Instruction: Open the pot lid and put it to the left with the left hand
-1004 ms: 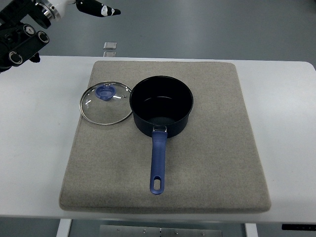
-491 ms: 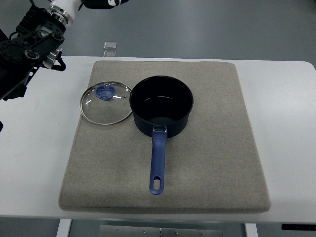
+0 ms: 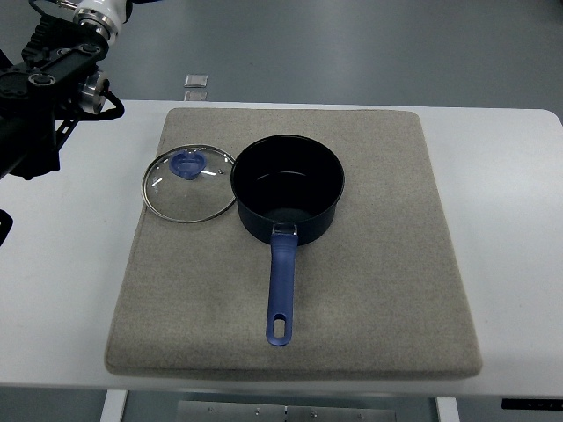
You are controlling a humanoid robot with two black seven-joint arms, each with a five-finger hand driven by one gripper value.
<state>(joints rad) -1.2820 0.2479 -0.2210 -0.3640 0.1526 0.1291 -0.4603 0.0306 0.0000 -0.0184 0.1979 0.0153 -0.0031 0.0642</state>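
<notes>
We see the left arm (image 3: 44,97) retreating toward 10 o'clock, robot hand state untellable; glass lid (image 3: 188,184) rests at the saucepan's (image 3: 288,189) 9 o'clock: done.

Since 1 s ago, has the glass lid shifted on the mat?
No. The glass lid lies in the same spot, on the mat's left part, its rim against the left side of the pot. Only the left arm has moved.

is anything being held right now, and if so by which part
Nothing visible is held. The round glass lid with blue knob lies alone on the grey mat, beside the dark blue pot. The left arm is up at top left.
</notes>
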